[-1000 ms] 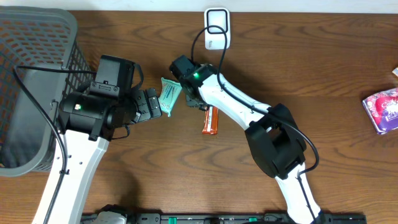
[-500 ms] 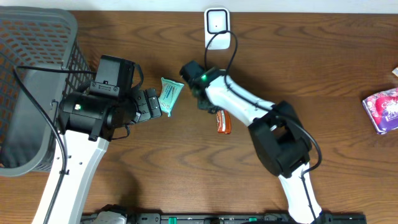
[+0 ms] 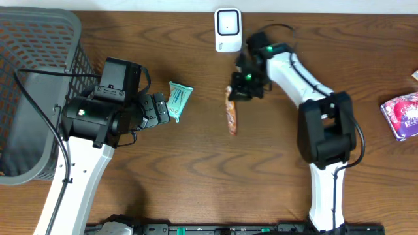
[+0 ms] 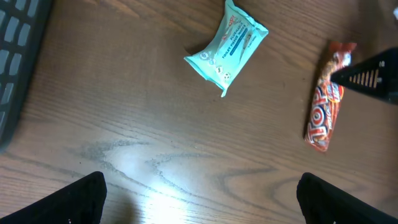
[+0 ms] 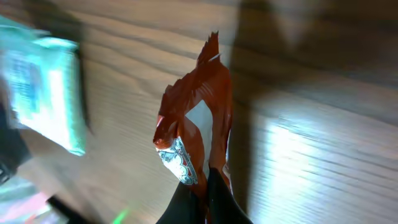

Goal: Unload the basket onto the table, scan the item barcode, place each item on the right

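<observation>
An orange snack bar [image 3: 230, 112] hangs by one end from my right gripper [image 3: 243, 91], a little in front of the white barcode scanner [image 3: 227, 29] at the table's back edge. In the right wrist view the fingers [image 5: 208, 186] are shut on the crimped end of the wrapper [image 5: 196, 130]. A teal wipes packet [image 3: 178, 100] lies flat on the table, just beyond my left gripper [image 3: 160, 108]. That gripper [image 4: 202, 190] stands open over bare wood, with the teal packet [image 4: 227, 48] and the bar [image 4: 324, 115] ahead of it.
A dark mesh basket [image 3: 39, 39] fills the left side of the table. A purple packet [image 3: 401, 114] lies at the far right edge. The right arm's own cable runs along the arm.
My right gripper shut on the orange bar's end and swung right and back, away from the teal packet and nearer the scanner. The left arm has not moved.
</observation>
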You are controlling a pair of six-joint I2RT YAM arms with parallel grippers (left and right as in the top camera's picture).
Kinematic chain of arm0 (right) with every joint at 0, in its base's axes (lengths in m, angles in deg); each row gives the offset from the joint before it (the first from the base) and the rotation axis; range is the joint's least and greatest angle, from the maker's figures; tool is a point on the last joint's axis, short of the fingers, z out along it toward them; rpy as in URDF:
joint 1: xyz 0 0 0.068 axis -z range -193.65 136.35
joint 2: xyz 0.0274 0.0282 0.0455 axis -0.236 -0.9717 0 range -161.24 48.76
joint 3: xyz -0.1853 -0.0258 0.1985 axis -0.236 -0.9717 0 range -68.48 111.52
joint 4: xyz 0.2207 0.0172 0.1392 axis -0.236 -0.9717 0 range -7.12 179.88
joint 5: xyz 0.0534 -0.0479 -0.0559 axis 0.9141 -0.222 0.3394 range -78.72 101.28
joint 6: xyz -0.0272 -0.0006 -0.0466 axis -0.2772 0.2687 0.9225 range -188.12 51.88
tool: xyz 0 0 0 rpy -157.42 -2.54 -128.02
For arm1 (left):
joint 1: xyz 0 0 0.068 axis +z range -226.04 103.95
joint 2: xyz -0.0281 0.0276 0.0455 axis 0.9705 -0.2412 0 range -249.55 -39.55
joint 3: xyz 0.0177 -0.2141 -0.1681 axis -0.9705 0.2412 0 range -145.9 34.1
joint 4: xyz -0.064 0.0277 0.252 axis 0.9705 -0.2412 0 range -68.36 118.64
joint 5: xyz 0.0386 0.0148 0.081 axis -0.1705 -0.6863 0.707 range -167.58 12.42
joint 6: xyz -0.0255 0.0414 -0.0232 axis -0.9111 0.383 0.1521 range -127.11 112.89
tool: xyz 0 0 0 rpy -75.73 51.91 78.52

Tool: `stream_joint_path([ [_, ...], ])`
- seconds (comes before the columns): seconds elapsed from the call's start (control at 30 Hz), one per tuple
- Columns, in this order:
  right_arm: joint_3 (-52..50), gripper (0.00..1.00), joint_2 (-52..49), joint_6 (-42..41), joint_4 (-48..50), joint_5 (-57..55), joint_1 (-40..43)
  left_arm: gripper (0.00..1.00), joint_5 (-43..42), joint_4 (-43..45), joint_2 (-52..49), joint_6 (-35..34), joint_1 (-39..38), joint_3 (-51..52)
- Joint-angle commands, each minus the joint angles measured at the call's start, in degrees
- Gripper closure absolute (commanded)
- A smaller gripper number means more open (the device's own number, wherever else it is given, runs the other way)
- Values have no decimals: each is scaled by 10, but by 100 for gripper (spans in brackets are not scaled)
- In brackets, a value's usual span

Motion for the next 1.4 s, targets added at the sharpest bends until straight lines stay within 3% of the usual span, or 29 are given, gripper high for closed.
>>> stream_joint_path([
  [0.0,-80,99,-5,33,40,38,50,2,7,-2,0,-3,1,-3],
  [0.03,-93,97,-5,47,48,25,67,2,7,-2,0,-3,1,-3],
  [0.07,-97,74,-5,66,45,18,87,2,7,-2,0,-3,1,-3],
  [0.13,-83,55,-1,82,7,18,122,2,7,-2,0,-3,1,-3],
  [0.27,-12,48,15,111,-106,-2,167,2,7,-2,0,-3,1,-3],
  [0.4,34,47,41,138,-193,-4,164,2,7,-2,0,-3,1,-3],
  [0.6,28,45,62,161,-232,-83,71,2,7,-2,0,-3,1,-3],
  [0.7,6,42,61,103,-209,-146,25,2,7,-2,0,-3,1,-3],
  [0.9,-52,44,61,8,-133,-194,-30,2,7,-2,0,-3,1,-3],
  [1.07,-109,52,61,-15,-63,-185,-54,2,7,-2,0,-3,1,-3],
  [1.2,-143,79,61,-23,-17,-164,-69,2,7,-2,0,-3,1,-3],
  [1.23,-143,99,61,-25,-11,-164,-74,2,7,-2,0,-3,1,-3],
  [1.37,-100,99,64,-24,-16,-165,-78,2,7,-2,0,-3,1,-3],
])
